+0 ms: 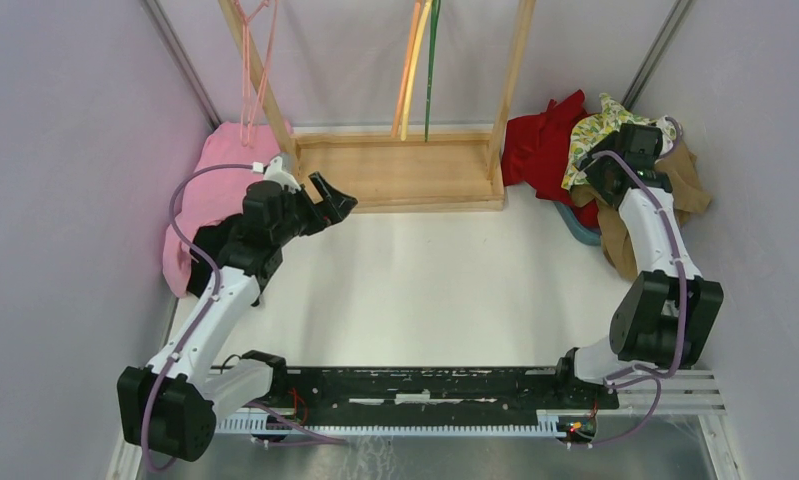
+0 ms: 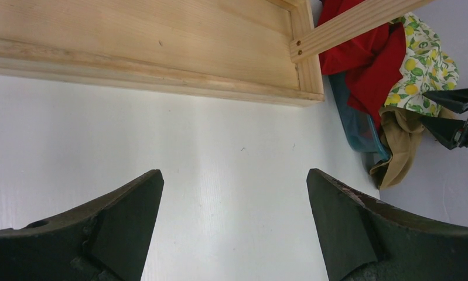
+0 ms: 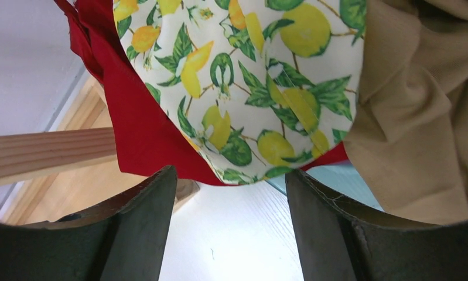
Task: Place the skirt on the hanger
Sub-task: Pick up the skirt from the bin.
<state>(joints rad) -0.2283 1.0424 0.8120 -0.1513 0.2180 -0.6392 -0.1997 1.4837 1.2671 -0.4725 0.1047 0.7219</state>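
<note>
The small cream lemon-print cloth skirt (image 3: 243, 88) lies just right of the pale wooden rack (image 1: 405, 170); the thin pink wire hanger (image 1: 255, 60) hangs at its left post. The right gripper (image 3: 231, 181), by the skirt, and the left gripper (image 2: 234, 181) are both open and empty. The right one might pinch the red cloth (image 3: 132, 134) beneath too; no words show

We note open table (image 1: 425, 280) across the middle, wide enough to pass. The wooden rack (image 1: 405, 175) closes the far middle. The right gripper (image 3: 230, 181), jaws spread, has free air up to the skirt (image 3: 243, 88) edge. The red garment (image 3: 132, 129) crowds its left and the tan garment (image 3: 419, 117) its right. A pink cloth (image 1: 210, 190) and the side wall (image 1: 65, 200) hem the left arm (image 1: 215, 300) on its outer side.
</note>
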